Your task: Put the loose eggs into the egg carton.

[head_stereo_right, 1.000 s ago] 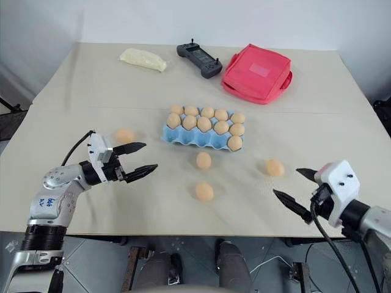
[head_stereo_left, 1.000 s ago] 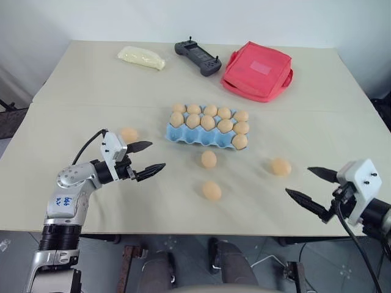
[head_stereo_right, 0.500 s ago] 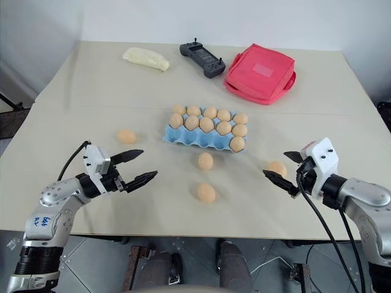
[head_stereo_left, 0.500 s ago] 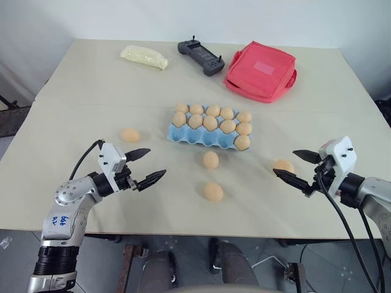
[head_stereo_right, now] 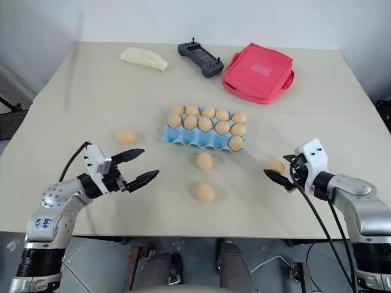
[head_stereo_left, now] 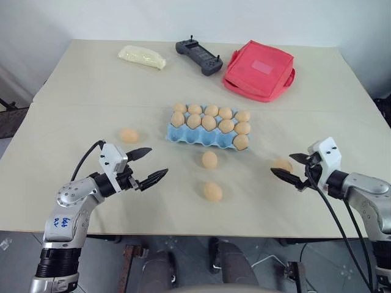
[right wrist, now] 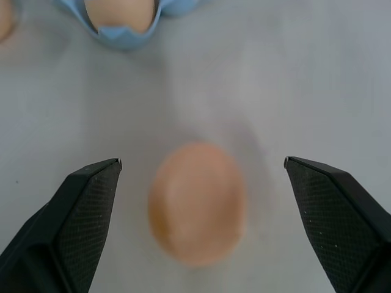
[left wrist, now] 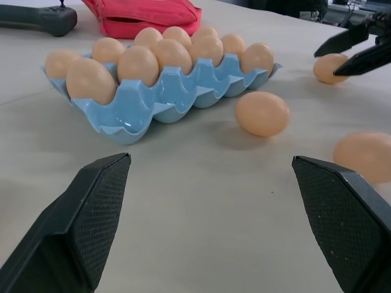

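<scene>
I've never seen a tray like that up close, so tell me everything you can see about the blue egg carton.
The egg carton is a light blue moulded tray with scalloped edges and no lid; it looks like thin plastic or pulp. It lies flat near the middle of the table. Tan eggs fill its two far rows and one end cup of the near row; that row's other four cups are empty. Only the table and those eggs touch it. A loose egg lies just in front, apart from it.

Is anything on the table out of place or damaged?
Four eggs lie loose on the table outside the carton: at and. The carton's near row is empty except one cup. Nothing looks cracked or spilled.
</scene>
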Controlling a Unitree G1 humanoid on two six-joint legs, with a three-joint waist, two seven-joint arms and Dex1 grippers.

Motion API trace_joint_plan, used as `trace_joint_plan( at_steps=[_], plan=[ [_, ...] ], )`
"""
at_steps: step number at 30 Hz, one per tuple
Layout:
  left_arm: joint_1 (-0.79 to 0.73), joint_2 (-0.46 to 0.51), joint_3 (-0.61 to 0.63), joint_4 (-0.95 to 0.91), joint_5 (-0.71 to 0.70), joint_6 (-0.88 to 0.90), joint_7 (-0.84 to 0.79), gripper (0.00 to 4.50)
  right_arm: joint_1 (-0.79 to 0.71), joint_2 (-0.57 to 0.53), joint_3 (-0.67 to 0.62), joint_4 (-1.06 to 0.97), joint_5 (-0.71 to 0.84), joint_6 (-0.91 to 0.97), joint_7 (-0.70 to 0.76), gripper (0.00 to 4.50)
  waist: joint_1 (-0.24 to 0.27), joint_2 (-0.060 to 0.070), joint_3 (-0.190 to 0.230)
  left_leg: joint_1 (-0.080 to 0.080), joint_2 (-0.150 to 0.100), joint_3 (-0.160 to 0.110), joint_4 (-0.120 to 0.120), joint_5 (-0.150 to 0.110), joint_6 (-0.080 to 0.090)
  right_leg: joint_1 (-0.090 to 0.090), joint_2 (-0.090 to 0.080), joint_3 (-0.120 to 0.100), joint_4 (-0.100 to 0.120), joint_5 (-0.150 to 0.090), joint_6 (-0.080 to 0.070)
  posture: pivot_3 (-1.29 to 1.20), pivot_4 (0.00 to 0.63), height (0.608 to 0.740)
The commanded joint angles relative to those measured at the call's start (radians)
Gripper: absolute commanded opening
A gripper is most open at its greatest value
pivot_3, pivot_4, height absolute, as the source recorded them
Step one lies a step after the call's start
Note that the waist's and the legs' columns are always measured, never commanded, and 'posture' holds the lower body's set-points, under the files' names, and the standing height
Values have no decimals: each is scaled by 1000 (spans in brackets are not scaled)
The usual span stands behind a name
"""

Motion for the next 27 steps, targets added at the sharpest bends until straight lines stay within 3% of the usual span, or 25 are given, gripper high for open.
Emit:
trace_joint_plan(
  at_steps=[1,4,8,10,18,27],
  plan=[
    [-22,3,6,-6,-8,-16,-2,4500,-22,5,-2,7,-4,22,-7,4303,0,0,0,0,0,0,0,0,0,0,0,0,0,0,0,0,150,740],
    [-35,0,2,4,-5,-19,-2,4500,-26,22,-14,-2,-3,10,-20,3563,0,0,0,0,0,0,0,0,0,0,0,0,0,0,0,0,150,740],
    [-44,0,2,15,-3,-21,-4,4500,-30,14,-38,-58,9,25,-27,2144,0,1,1,0,0,0,0,0,0,0,0,0,0,0,1,0,150,740],
    [-48,2,3,20,-3,-24,-6,4500,-47,5,-46,-103,15,35,-33,1670,-1,1,1,0,0,0,0,0,0,0,0,0,0,0,1,0,150,740],
    [-73,3,-4,51,1,-38,-16,4500,-279,82,59,-219,54,120,-63,1559,-1,3,2,0,2,0,0,0,-1,-1,1,-1,1,0,0,0,150,740],
    [-82,-5,-6,54,7,-47,-4,4500,-483,287,283,17,-99,17,-97,1559,-2,3,1,-4,3,5,0,-1,-3,-8,0,-4,5,0,-1,0,150,740]
  ],
)
